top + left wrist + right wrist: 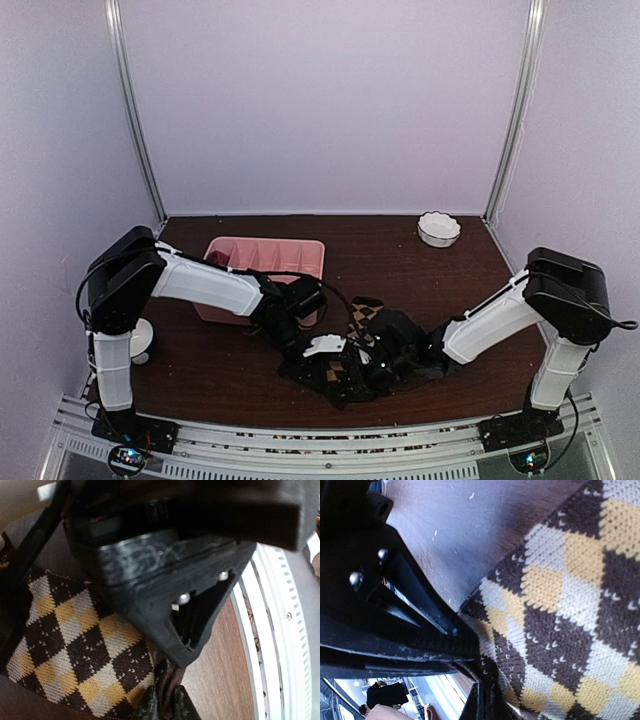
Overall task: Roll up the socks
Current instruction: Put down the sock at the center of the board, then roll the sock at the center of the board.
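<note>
Knit argyle sock (75,645), brown/tan/grey diamonds, lies rumpled on dark woodgrain desk (450,535). L gripper (165,707) pinches its brown edge; R gripper (481,707) pressed together beside sock.

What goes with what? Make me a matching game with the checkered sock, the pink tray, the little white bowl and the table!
Things:
1. checkered sock
2. pink tray
3. white bowl
4. table

Clues:
A. sits at the back right, with a wavy rim
B. dark brown wood
C. brown, yellow and grey diamonds
D. split by dividers, at the back left

Pairs: 1-C, 2-D, 3-A, 4-B
</note>
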Robot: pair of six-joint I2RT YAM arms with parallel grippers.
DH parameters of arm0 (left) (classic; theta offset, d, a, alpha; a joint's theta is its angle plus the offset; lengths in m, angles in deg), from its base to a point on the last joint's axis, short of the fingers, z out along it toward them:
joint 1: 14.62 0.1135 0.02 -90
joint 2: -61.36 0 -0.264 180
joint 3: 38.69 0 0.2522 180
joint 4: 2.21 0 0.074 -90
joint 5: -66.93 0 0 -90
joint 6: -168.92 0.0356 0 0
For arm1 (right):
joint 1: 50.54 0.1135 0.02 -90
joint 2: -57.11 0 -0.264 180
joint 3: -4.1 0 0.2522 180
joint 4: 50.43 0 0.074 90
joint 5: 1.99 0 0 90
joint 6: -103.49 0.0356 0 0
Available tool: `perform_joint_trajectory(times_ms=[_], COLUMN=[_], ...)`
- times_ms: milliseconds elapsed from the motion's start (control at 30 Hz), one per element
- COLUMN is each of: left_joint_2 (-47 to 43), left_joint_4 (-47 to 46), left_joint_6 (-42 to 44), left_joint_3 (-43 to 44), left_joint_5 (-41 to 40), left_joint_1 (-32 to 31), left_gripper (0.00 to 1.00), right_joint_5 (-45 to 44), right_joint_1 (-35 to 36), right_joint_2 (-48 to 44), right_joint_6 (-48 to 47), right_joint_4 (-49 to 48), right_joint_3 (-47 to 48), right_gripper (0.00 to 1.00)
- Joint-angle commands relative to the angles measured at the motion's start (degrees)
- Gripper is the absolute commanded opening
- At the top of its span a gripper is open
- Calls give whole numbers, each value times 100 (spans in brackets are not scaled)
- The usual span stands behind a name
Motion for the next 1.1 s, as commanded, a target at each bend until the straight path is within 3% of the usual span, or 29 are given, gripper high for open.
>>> perform_joint_trajectory(times_ms=[0, 33, 133, 300, 367, 533, 733, 900, 1067], left_joint_2=[139, 139, 194, 464, 551, 659, 858, 1061, 1185], left_joint_4=[-333, -430, -591, -350, -257, -62, 399, 609, 761], left_joint_6=[-366, -489, -896, -1300, -1412, -1667, -1884, -2262, -2420], left_joint_3=[-104, -140, -198, 5, 61, 203, 631, 851, 1034], left_joint_5=[-189, -218, -78, 451, 588, 729, 692, 716, 751], left_joint_1=[6, 31, 200, 473, 513, 518, 517, 516, 525], left_gripper=[2, 0, 0, 0, 0, 0, 0, 0, 0], right_joint_5=[33, 25, -39, -382, -553, -1562, -4648, -6034, -6528], right_joint_1=[-31, -28, -22, 57, 131, 450, 1526, 2470, 2634], right_joint_2=[-85, -111, -226, -462, -647, -1497, -2693, -2967, -2320], right_joint_6=[163, 215, 438, 382, 235, -678, -2047, -3404, -4022], right_joint_4=[-577, -692, -1269, -1558, -1462, -419, 1366, 1053, 715], right_joint_3=[-180, -243, -498, -885, -999, -1201, -1189, -1293, -949], right_gripper=[0, 0, 16, 60, 68, 70, 64, 62, 54])
